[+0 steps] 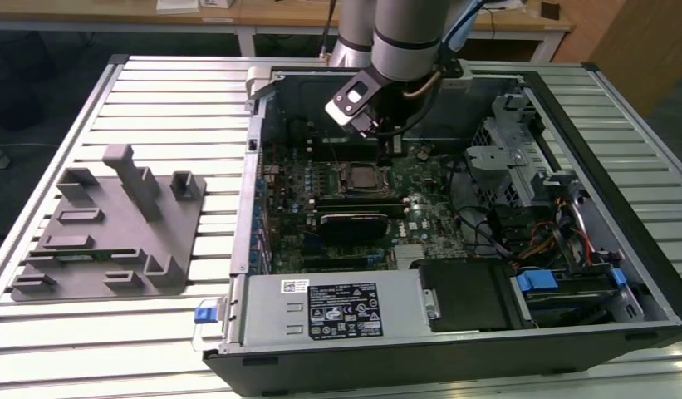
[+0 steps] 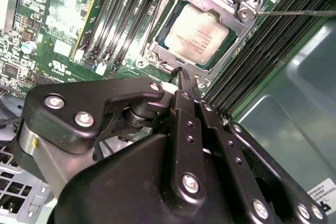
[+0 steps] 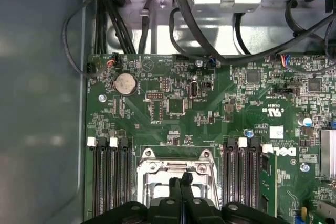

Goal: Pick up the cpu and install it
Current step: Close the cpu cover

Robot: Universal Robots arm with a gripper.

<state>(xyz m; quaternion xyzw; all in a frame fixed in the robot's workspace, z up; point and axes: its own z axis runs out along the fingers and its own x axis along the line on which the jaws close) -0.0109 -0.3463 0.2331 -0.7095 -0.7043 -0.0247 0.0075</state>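
cpu [image 2: 197, 35] in socket [image 2: 242, 13], partly behind closed pincer [image 3: 184, 178].

Bright, even light; pale glare on the cpu [image 2: 197, 36]

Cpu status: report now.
Claw shut, holding nothing, tips by the socket frame edge. Cpu sits flat inside the socket frame. Nothing lying over it.

Exterior high oblique; both wrist views near socket [image 2: 245, 13] [image 3: 157, 167]
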